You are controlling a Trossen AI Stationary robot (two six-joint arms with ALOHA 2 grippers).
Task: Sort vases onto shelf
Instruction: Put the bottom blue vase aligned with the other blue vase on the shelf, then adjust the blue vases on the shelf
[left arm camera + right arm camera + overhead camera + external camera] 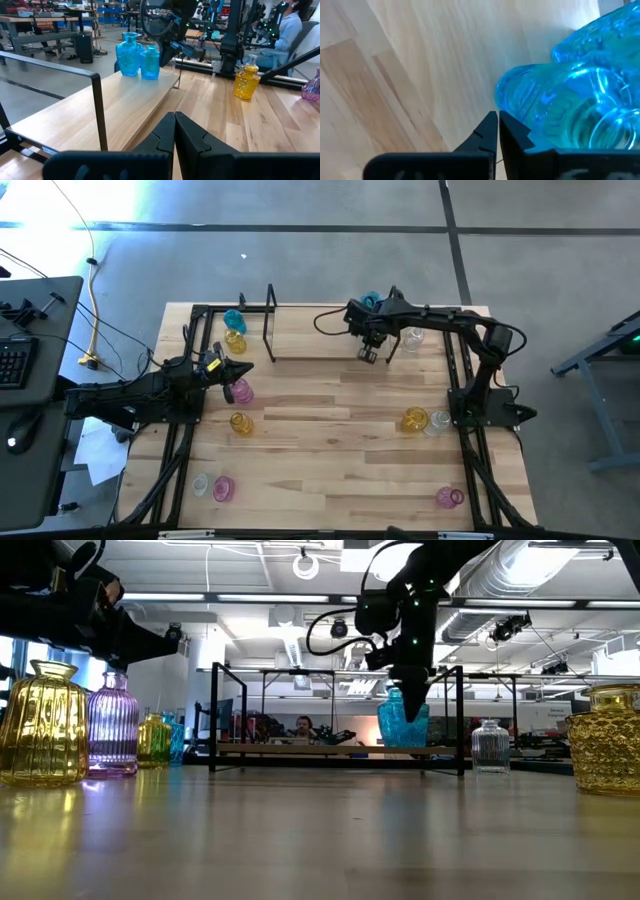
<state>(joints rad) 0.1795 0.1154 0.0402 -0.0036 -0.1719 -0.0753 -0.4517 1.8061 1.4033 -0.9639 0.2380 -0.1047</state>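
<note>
Glossy ribbed glass vases [113, 726], matt pale wood shelf [105, 117], black metal rods.

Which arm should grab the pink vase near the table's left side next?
Probably the left. Its shut gripper sits right beside the pink vase, while the right gripper is over at the shelf by the blue vases.

No legible text, label, brand, number or sign found in any view. Small pale sticker seen on frame near left claw, print too small to read.
</note>
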